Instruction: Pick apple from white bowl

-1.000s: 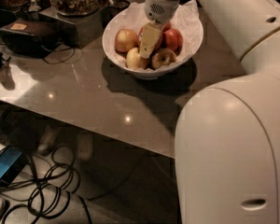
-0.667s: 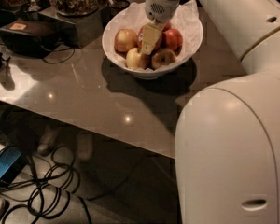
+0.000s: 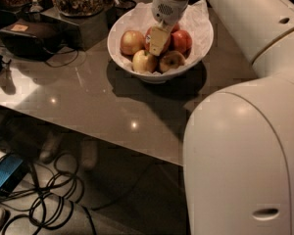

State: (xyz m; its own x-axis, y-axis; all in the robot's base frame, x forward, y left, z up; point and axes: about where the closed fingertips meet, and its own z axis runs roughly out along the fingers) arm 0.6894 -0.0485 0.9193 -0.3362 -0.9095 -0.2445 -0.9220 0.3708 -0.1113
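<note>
Apple (image 3: 149, 39) lies in white bowl (image 3: 152, 76) on desk (image 3: 88, 97), largely hidden behind gripper (image 3: 158, 40) directly over it; whether gripper is open or clamped cannot be told; smaller apples (image 3: 131, 42) crowd alongside.

Bench (image 3: 103, 106): white bowl (image 3: 200, 50), paper-lined, at far edge. Inside: red apple (image 3: 181, 40), three paler apples (image 3: 132, 42) toward near rim. Gripper (image 3: 158, 42) down in bowl, just beside red apple. Black box (image 3: 27, 35) at left edge. Cables (image 3: 44, 204) below near edge.
</note>
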